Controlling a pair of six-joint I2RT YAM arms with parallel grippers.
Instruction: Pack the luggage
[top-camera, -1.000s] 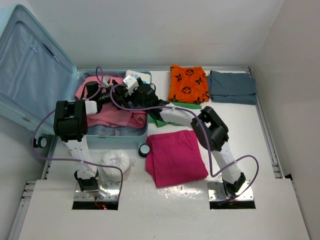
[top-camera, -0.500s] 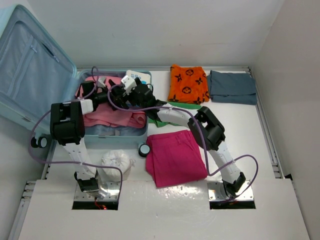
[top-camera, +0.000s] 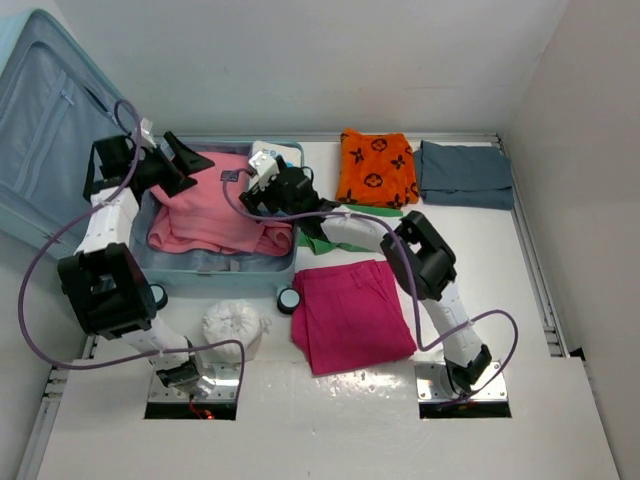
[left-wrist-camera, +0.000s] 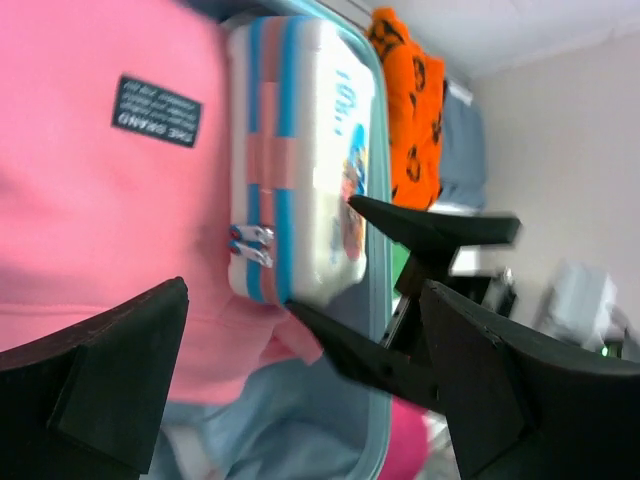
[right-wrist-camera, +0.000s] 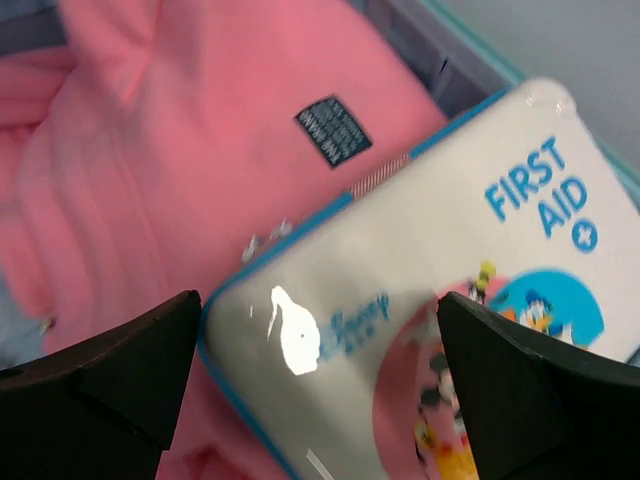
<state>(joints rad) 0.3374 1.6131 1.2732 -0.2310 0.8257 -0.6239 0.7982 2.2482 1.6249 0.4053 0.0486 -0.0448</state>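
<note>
The luggage (top-camera: 60, 130) lies open, lid propped at the back left, base on the table. A pink garment (top-camera: 205, 205) fills the base, and a white, blue-edged first-aid box (top-camera: 277, 153) sits in its back right corner. My right gripper (top-camera: 256, 172) hovers open over that box (right-wrist-camera: 420, 270), one finger on each side of its corner. In the left wrist view the box (left-wrist-camera: 300, 170) stands on the pink garment (left-wrist-camera: 90, 220) against the luggage rim (left-wrist-camera: 385, 290). My left gripper (top-camera: 190, 165) is open and empty above the base's back left.
A magenta garment (top-camera: 352, 312) lies in front of the right arm, with a green one (top-camera: 325, 242) behind it. An orange patterned garment (top-camera: 375, 167) and a grey-blue one (top-camera: 465, 175) lie at the back right. A white bundle (top-camera: 232, 322) sits near the left base.
My left arm has swung left and back from the middle of the pink garment to the luggage's left side, its jaws spreading fully. The right gripper has stayed over the box.
</note>
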